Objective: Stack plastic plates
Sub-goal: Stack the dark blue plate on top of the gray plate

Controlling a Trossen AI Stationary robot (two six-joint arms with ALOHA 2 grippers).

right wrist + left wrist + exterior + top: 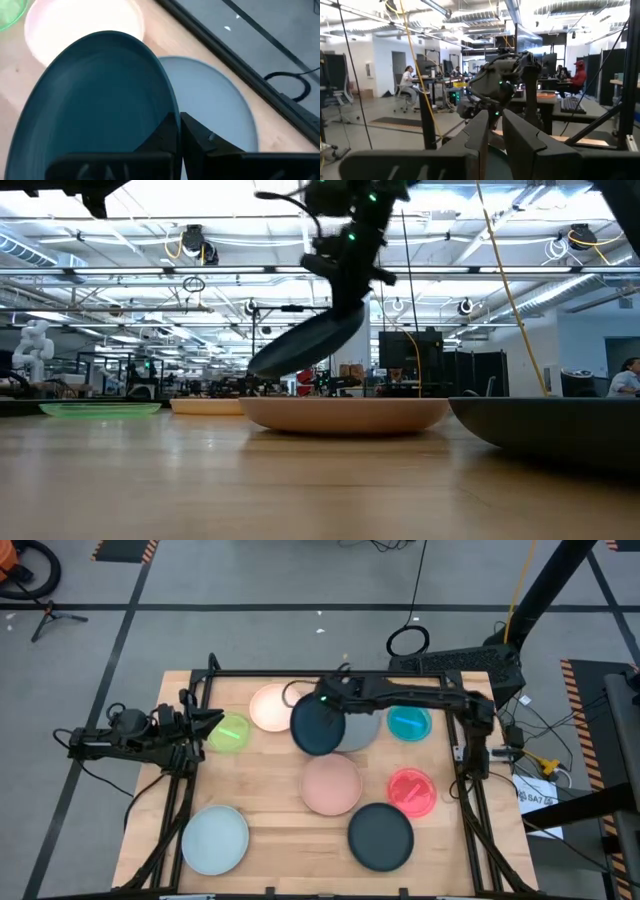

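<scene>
Wooden table (270,840) is carrying scattered plates, and I'm hovering the right gripper (328,700), fingers clamped on a dark navy plate's (318,727) rim, tilted, above the grey plate (366,730) to start the stack there. Left gripper (205,722) is waiting at the table's edge, fingers nearly together, empty.

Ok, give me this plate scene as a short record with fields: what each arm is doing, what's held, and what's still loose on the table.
right end effector: shut on navy plate, tilted, lifted above grey plate
left end effector: waiting at table's left edge, beside green plate
loose plates: cream, teal, pink, red, second navy, pale blue
stacked so far: none visible
</scene>
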